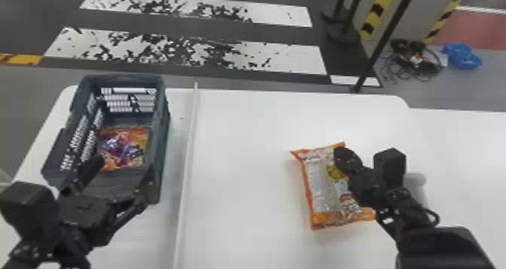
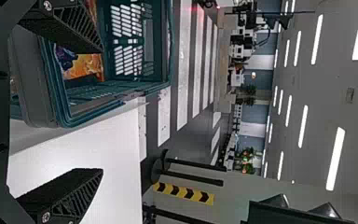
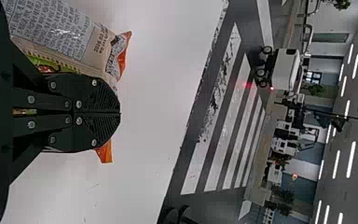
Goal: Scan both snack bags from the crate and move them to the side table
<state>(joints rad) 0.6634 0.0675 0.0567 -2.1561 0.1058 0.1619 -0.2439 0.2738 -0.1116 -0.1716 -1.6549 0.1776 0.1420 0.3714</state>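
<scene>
Your left gripper (image 1: 123, 171), lower left of head view, stands wide over near end of dark crate (image 1: 160, 136); orange-purple snack bag (image 1: 122, 147) lies inside, left of frame. Your right gripper (image 1: 344, 158), right of frame, has fingers together over orange-edged snack bag (image 1: 318, 185), lying on white table (image 1: 241, 155); can't tell if they touch it.

The head camera is looking forward and down from above the tabletop (image 1: 244, 144). The left wrist camera is facing outward past the nearby crate (image 1: 160, 125), the right one past the close orange bag (image 1: 320, 189), both also taking in the ceiling (image 2: 328, 98). All three are sharing the tabletop and striped floor (image 1: 297, 59).
</scene>
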